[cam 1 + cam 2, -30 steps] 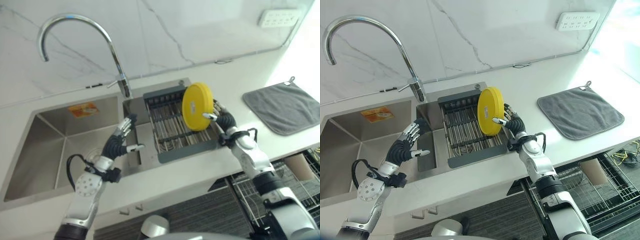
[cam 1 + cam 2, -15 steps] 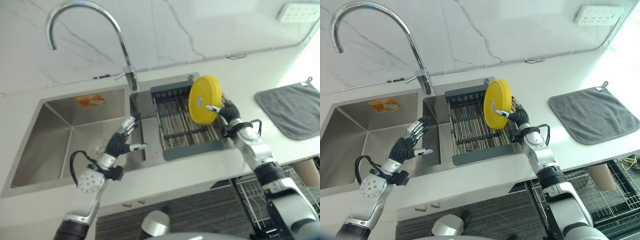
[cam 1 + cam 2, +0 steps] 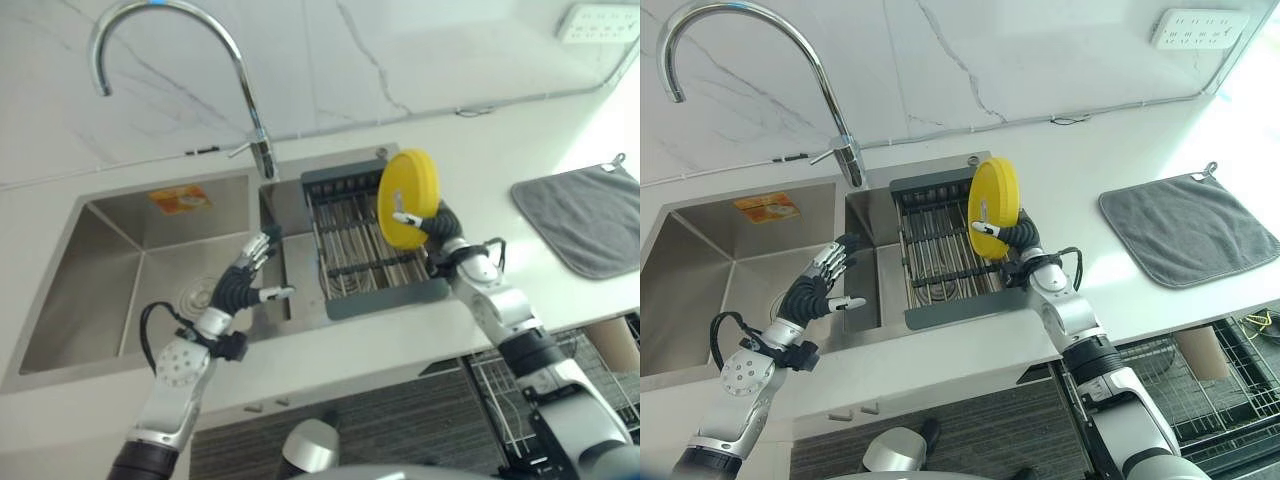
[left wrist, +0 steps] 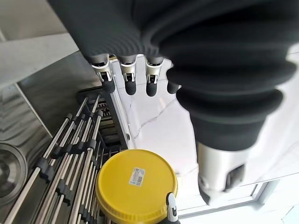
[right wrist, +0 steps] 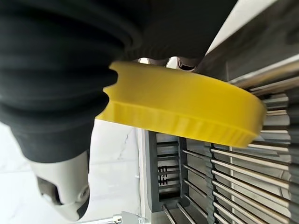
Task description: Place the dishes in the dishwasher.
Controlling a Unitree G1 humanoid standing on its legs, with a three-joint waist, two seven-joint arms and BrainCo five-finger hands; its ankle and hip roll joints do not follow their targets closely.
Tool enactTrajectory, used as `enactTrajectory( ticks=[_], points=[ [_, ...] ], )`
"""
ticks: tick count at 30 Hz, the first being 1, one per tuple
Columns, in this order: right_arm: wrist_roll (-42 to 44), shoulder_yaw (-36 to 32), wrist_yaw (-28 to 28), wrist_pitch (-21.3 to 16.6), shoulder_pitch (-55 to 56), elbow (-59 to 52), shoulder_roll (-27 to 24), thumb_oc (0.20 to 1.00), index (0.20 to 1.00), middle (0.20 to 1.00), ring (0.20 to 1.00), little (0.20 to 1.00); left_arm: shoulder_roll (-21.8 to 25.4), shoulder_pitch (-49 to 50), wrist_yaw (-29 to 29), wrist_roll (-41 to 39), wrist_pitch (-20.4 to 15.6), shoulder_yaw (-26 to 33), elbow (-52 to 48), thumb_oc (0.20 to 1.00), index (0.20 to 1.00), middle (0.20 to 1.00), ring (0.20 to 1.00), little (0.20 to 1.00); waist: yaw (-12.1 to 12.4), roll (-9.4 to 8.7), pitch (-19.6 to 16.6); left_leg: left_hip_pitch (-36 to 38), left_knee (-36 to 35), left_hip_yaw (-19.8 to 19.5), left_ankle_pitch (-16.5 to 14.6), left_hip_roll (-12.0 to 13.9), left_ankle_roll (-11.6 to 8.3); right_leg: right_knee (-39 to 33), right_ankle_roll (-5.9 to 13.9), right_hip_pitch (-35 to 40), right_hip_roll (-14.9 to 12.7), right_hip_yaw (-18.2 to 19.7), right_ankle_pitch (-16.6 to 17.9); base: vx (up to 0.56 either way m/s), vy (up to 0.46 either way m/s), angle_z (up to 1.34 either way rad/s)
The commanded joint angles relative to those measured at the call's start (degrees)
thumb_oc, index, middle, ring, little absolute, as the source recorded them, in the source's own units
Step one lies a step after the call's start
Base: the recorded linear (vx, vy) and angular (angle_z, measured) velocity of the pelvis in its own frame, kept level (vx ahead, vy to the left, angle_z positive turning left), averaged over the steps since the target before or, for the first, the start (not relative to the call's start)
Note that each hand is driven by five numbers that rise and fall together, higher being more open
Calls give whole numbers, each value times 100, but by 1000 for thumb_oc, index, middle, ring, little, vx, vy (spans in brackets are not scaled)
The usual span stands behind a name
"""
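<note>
A round yellow plate (image 3: 408, 195) stands almost upright, on edge, above the right side of the grey dish rack (image 3: 385, 300) in the sink's small right compartment. My right hand (image 3: 435, 224) is open around its lower rim, thumb on the front face and fingers behind. In the right wrist view the plate's ribbed edge (image 5: 187, 114) crosses just past the wrist cover, with the rack's bars (image 5: 233, 186) beyond it. My left hand (image 3: 240, 285) hovers open over the sink divider, left of the rack, holding nothing. Its fingers (image 4: 128, 84) point toward the wall behind the sink.
A tall curved faucet (image 3: 180, 60) rises behind the sink divider. The large steel basin (image 3: 130, 270) lies at the left. A grey cloth (image 3: 590, 215) rests on the counter at the right. A wire dishwasher rack (image 3: 1200, 390) shows below the counter edge, lower right.
The camera shifted after the first pictures. Since half a second ago my right wrist has moved a little left and the plate has turned more edge-on over the rack. The left hand is still.
</note>
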Motion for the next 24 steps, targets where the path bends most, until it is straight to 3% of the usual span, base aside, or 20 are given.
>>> enactTrajectory(
  ticks=[1,3,4,5,9,14,21,24],
  points=[
    [-394,17,-413,-203,-372,-382,124,1000,1000,1000,1000,1000,240,-139,115,-74,-228,-174,-378,1000,1000,1000,1000,1000,65,-194,-187,-438,534,360,-468,321,-201,599,408,-145,-473,401,-544,0,0,0],
    [-694,-2,-624,-187,-415,-331,111,1000,1000,1000,1000,1000,239,-155,122,-82,-214,-188,-370,1000,1000,1000,1000,1000,69,-189,-191,-445,543,362,-472,319,-203,600,411,-145,-477,401,-541,0,0,0],
    [-1031,-11,-1063,-116,-577,-69,13,868,868,868,868,868,242,-187,135,-108,-175,-262,-381,1000,1000,1000,1000,1000,96,-156,-191,-453,545,344,-473,308,-197,601,410,-148,-482,396,-533,0,0,0],
    [-1261,-29,-1308,-150,-710,170,-33,200,200,200,200,200,248,-232,125,-133,-149,-322,-370,1000,1000,1000,1000,1000,119,-133,-179,-460,550,330,-475,299,-195,603,412,-150,-491,389,-524,-7,34,0],
    [-1580,-95,-1728,-257,-977,753,-179,200,200,200,200,200,243,-319,101,-239,-226,-496,-295,1000,1000,1000,1000,1000,185,-39,-162,-520,558,285,-464,273,-193,618,432,-188,-544,338,-496,-14,36,1],
    [-1521,-112,-1757,-295,-1124,1041,-279,200,200,200,200,200,260,-383,87,-327,-253,-575,-268,1000,1000,1000,1000,1000,225,16,-142,-576,584,241,-455,246,-192,647,449,-226,-585,298,-484,-10,23,1],
    [-329,-216,-1283,-1108,-1205,1400,-158,200,200,200,200,200,236,-346,-92,-552,-248,-603,-231,1000,1000,1000,1000,1000,307,121,-137,-624,620,120,-459,186,-174,702,463,-254,-661,227,-489,17,36,10],
    [812,-291,-963,-1537,-1021,1226,90,200,200,200,200,200,186,-289,-152,-570,-274,-553,-212,1000,1000,1000,1000,1000,292,133,-138,-595,602,133,-454,191,-158,716,446,-237,-664,222,-507,0,0,0]
  ],
)
